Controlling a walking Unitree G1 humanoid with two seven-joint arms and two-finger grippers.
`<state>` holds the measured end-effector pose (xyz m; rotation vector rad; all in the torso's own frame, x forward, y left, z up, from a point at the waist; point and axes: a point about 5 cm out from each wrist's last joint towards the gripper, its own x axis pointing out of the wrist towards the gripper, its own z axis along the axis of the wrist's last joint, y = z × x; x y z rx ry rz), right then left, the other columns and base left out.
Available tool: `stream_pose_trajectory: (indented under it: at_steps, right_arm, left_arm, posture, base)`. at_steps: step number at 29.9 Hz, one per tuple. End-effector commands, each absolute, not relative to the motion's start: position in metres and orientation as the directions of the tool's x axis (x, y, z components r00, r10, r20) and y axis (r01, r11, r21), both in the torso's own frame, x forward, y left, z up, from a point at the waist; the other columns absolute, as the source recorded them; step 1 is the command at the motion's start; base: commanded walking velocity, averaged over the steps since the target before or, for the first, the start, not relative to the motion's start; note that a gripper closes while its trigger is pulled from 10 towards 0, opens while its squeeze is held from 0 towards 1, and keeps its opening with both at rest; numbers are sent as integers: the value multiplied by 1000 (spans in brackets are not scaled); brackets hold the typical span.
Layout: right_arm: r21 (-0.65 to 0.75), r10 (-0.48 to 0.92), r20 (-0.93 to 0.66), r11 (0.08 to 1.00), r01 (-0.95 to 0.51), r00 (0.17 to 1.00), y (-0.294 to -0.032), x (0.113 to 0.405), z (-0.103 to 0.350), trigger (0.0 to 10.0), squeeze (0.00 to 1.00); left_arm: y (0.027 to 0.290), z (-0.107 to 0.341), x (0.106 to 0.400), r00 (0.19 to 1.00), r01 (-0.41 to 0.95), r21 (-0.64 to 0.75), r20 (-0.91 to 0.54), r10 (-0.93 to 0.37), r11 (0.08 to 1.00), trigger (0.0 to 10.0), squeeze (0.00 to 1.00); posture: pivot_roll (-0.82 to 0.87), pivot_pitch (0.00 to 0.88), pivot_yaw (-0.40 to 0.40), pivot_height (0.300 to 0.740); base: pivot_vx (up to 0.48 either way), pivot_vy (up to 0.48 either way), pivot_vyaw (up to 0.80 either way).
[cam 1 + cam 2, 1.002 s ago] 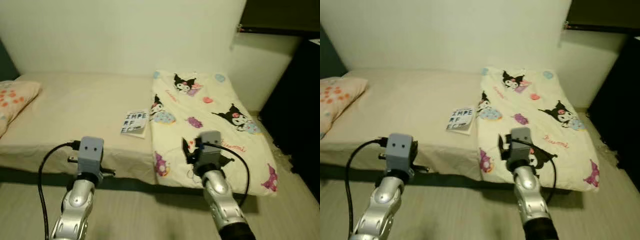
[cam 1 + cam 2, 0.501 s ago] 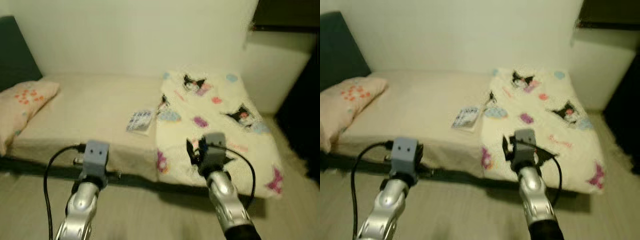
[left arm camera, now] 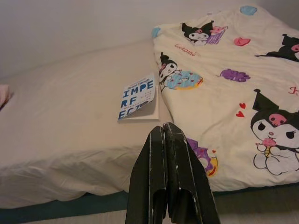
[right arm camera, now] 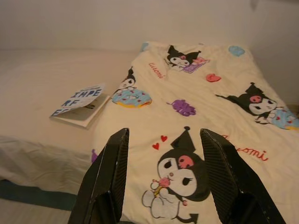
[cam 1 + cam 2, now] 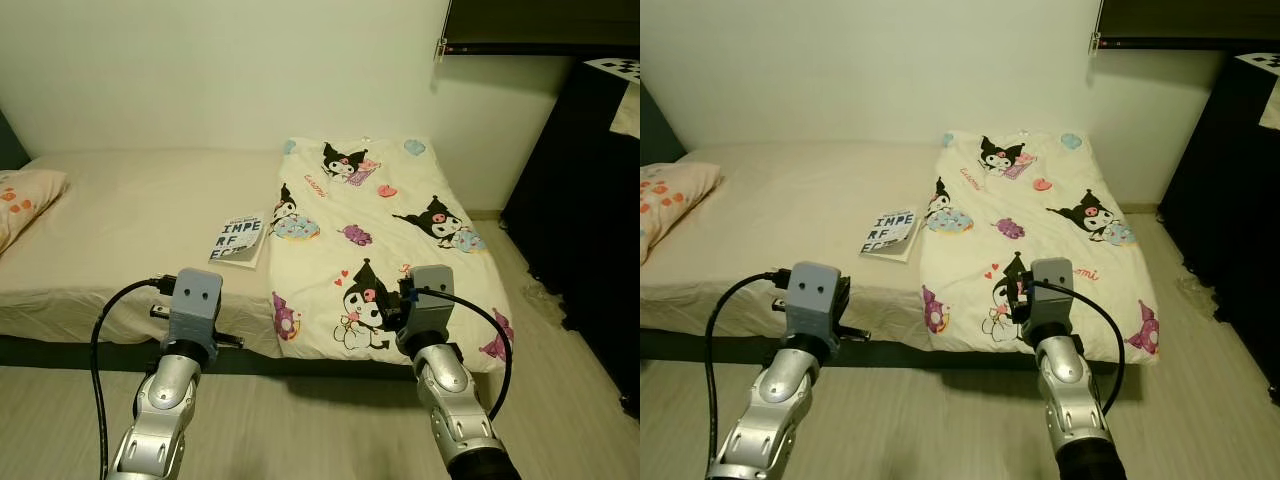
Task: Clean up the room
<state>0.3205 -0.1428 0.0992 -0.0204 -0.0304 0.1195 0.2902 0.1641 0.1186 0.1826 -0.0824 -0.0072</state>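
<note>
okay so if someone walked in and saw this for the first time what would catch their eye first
Probably the cartoon blanket spread over the right half of the bed, hanging over its near edge. Next, the book lying on the bare sheet just left of it, and the peach pillow at the far left end.

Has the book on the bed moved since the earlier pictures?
No. The book lies against the cartoon blanket's left edge on the mattress as before; only the camera shifted.

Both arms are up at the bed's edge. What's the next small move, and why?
Probably step closer and reach the left gripper toward the book. It lies loose on the bed beside the cartoon blanket, beyond both grippers. The left fingers are shut, so open them first; the right gripper is open.
</note>
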Motion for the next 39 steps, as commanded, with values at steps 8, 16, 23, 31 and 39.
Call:
stream_pose_trajectory:
  at_steps: [8, 16, 23, 31, 39]
  right_arm:
    - [-15, 134, 3, 991, -134, 991, -138, 321, 95, 10000, 0]
    - [-18, 133, 1, 991, -133, 991, -139, 320, 95, 10000, 0]
    - [-18, 133, 2, 991, -133, 991, -140, 321, 96, 10000, 0]
    - [-20, 136, 2, 991, -135, 991, -139, 321, 96, 10000, 0]
    - [-21, 137, 1, 990, -137, 991, -140, 320, 96, 10000, 0]
  left_arm:
    - [165, 118, 292, 997, 4, 183, 71, -17, 983, 10000, 0]
    - [164, 118, 292, 997, 7, 176, 69, -20, 984, 10000, 0]
    - [165, 117, 291, 997, 5, 170, 69, -17, 985, 10000, 0]
    - [165, 117, 291, 997, 3, 166, 69, -15, 986, 10000, 0]
    - [165, 116, 290, 998, 6, 165, 66, -18, 986, 10000, 0]
  posture:
    - [-30, 70, 14, 740]
    - [-35, 70, 13, 740]
    - [-35, 69, 10, 740]
    - [-36, 71, 11, 740]
    - [-38, 71, 10, 740]
  base:
    - [241, 0, 0]
    - [326, 0, 0]
    - [335, 0, 0]
    - [341, 0, 0]
    - [341, 0, 0]
